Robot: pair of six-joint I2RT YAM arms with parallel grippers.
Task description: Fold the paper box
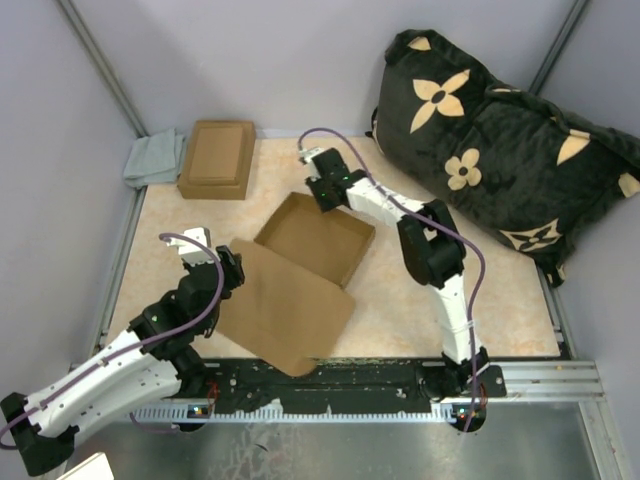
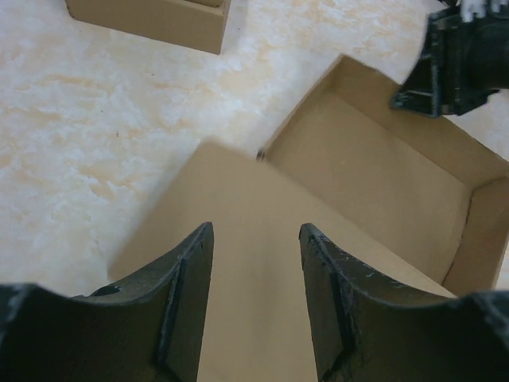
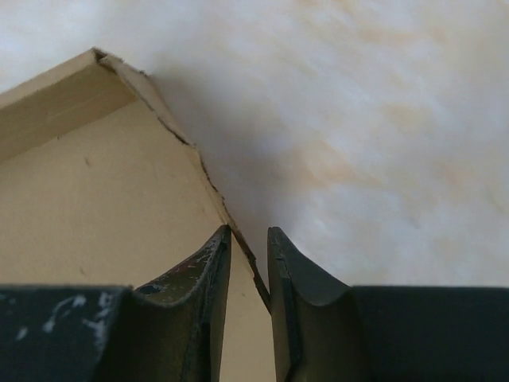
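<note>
Right gripper (image 3: 248,263): narrow, pinching wall rim of paper box (image 1: 312,238); tray floor left of fingers, table (image 3: 382,119) right. Left gripper (image 2: 256,263): wide, holding nothing, lid flap (image 2: 238,199) lying flat beneath; open tray ahead-right.

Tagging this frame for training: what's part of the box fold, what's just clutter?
Job: paper box, right gripper at its wall, left gripper over its lid flap.
Lying about: smaller cardboard box, grey cloth, black flowered cushion.
</note>
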